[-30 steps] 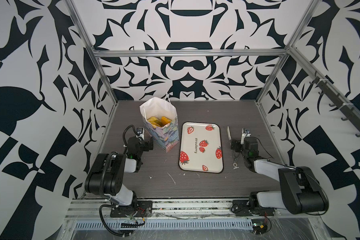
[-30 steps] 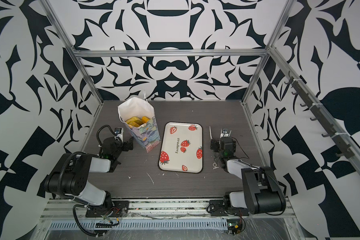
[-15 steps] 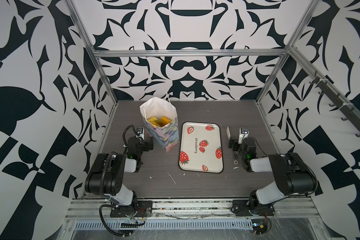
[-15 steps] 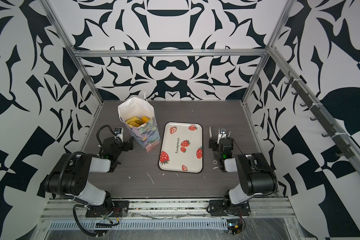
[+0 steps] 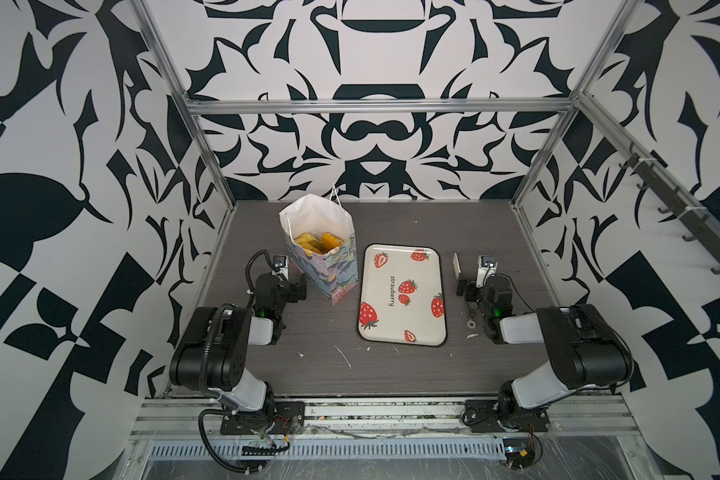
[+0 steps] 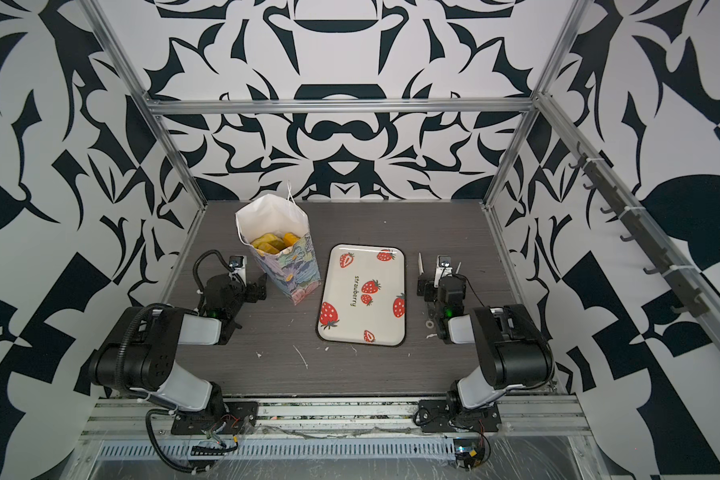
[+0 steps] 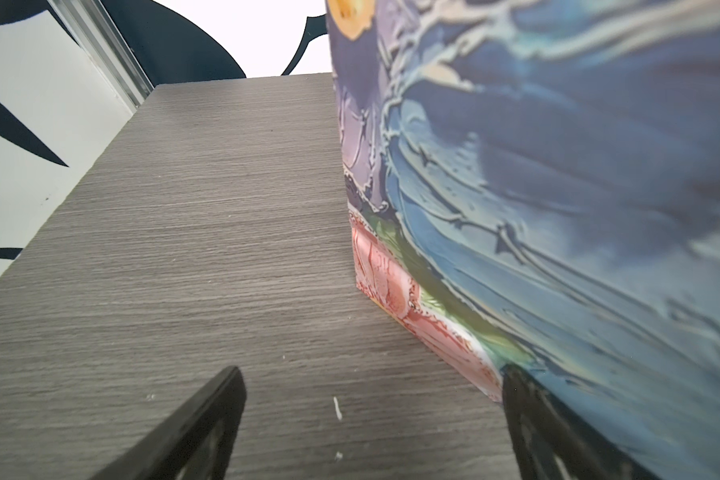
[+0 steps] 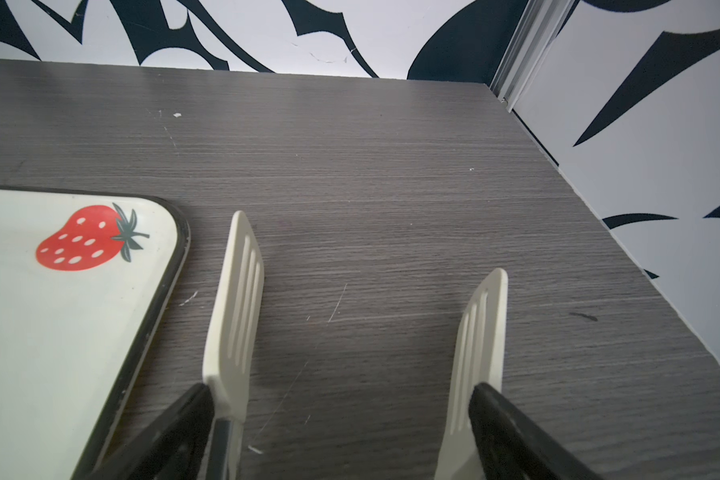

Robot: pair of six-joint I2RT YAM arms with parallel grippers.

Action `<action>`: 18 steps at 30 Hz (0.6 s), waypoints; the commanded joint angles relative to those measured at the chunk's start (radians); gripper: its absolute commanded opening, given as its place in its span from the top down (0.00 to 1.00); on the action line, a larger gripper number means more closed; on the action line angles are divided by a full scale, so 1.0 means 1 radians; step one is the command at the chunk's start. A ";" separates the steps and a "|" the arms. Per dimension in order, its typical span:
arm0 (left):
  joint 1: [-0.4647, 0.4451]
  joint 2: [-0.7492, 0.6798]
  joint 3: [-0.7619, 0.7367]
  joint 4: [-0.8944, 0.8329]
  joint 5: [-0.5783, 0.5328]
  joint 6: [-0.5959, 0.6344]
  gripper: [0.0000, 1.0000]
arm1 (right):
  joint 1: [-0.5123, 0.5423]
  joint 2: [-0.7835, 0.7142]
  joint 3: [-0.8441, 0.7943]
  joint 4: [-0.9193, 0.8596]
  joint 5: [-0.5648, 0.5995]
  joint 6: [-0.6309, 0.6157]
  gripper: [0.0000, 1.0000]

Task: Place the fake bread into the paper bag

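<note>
The glossy fake bread (image 5: pixel 317 243) sits piled inside the upright paper bag (image 5: pixel 333 274), light, hard and slippery by the look, best pinched across a roll's middle, while the left gripper (image 7: pixel 373 374) beside the bag and the right gripper (image 8: pixel 371 245) near the tray (image 5: pixel 400 259) both gape wide, the left empty, the right with white-tipped tongs between its fingers

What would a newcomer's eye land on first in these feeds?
The upright pastel paper bag at the back left of the table, with yellow fake bread piled inside. Next, the strawberry tray lying bare beside it at the centre. The left gripper sits open by the bag's base, the right gripper open beside the tray.
</note>
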 commanded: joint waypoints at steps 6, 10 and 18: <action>0.003 -0.001 0.021 0.024 -0.005 -0.007 0.01 | -0.005 -0.002 0.023 0.005 -0.007 0.000 0.00; 0.003 -0.001 0.022 0.025 -0.005 -0.008 0.01 | -0.004 -0.001 0.023 0.006 -0.007 0.001 0.00; 0.003 0.001 0.021 0.030 -0.002 -0.010 0.01 | -0.004 -0.001 0.023 0.007 -0.007 0.002 0.00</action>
